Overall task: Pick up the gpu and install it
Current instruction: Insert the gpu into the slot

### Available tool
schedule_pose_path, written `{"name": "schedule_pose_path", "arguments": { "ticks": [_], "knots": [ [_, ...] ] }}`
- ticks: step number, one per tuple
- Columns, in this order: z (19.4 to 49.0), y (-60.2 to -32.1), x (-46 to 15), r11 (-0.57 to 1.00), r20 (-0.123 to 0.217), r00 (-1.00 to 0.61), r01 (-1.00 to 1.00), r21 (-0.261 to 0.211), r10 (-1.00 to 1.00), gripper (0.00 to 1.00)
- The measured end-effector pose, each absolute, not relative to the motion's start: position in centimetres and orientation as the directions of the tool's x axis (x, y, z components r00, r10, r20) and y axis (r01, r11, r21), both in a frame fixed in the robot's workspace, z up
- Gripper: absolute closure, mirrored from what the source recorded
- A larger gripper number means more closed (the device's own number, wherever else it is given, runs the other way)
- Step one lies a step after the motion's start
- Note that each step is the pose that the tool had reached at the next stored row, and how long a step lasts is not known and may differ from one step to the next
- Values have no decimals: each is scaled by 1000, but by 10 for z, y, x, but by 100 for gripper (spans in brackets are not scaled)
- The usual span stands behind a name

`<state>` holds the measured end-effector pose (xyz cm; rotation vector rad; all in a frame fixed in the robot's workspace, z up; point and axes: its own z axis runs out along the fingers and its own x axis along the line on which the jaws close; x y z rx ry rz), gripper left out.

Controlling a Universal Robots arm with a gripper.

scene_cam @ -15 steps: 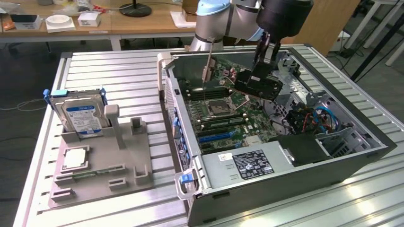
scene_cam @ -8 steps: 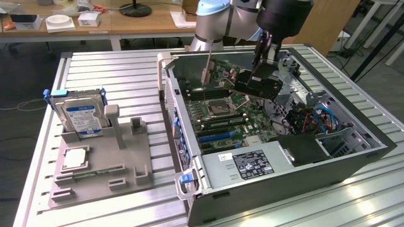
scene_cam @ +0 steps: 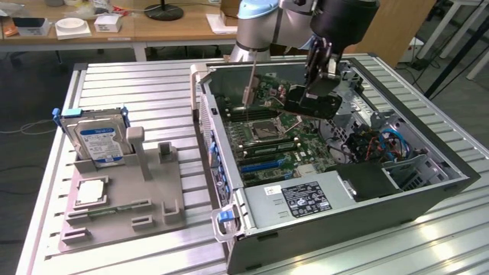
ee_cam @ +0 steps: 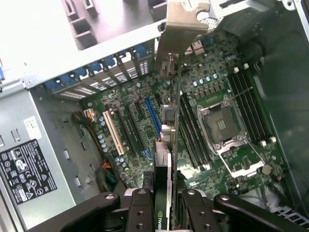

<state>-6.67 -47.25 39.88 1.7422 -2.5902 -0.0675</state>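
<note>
The gpu (scene_cam: 269,104), a thin dark card with a silver bracket, is held on edge above the open computer case (scene_cam: 347,229), over the motherboard (scene_cam: 264,134). My gripper (scene_cam: 317,103) is shut on the card's end away from the bracket. In the wrist view the gpu (ee_cam: 169,145) runs edge-on from between my two black fingers (ee_cam: 140,208) to its bracket (ee_cam: 181,29) at the case's rear wall. It is in the air, well above the blue expansion slot (ee_cam: 153,118) and the empty processor socket (ee_cam: 222,128). Its edge touches no slot.
A power supply (scene_cam: 306,197) fills the case's near end, with blue cables (scene_cam: 393,143) at the exterior view's right. Memory sticks (scene_cam: 267,148) sit on the board. Outside, a grey fixture (scene_cam: 114,206) holds a hard drive (scene_cam: 95,140) in a blue carrier and a processor chip (scene_cam: 90,192).
</note>
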Motion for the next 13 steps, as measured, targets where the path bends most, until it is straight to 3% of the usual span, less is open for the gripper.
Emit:
{"name": "schedule_pose_path", "arguments": {
  "ticks": [13],
  "knots": [
    [398, -473, -66, 232, -8, -232, -972, 47, -973, 73]
  ]
}}
